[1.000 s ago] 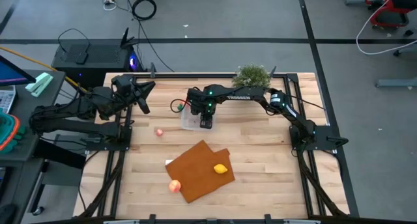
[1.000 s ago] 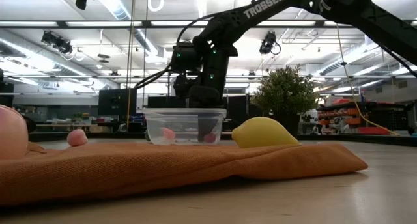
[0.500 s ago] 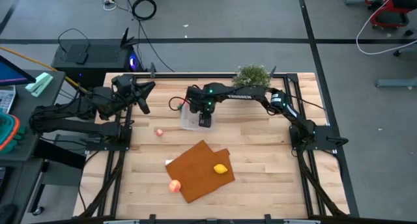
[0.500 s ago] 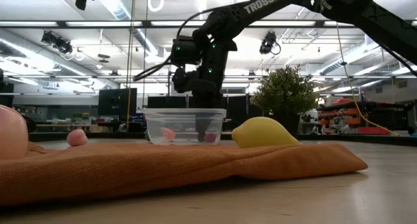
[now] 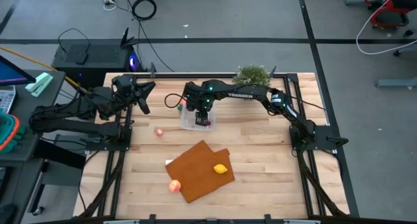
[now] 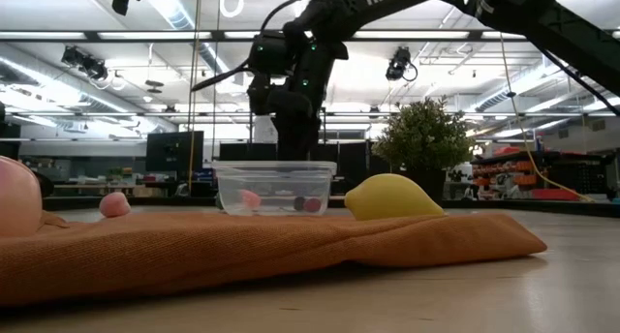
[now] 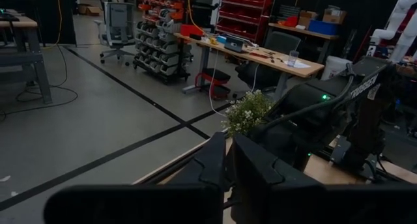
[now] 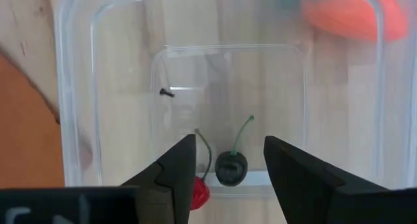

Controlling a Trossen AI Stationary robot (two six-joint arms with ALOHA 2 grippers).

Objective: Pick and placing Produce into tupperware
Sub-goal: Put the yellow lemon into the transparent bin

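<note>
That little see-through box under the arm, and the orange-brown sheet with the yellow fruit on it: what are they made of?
The box looks like clear, glossy plastic: you see the wooden table and two cherries straight through its walls. The sheet seems a soft woven cloth with a matte finish; its surface sags and folds. The lemon looks like smooth moulded plastic or rubber, though that is less certain.

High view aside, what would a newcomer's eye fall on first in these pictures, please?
Probably the right gripper, open and poised above the clear tupperware at the table's far middle, with dark and red cherries lying inside. Next, the orange-brown mat nearer the front, carrying a yellow lemon and a peach-coloured fruit.
</note>
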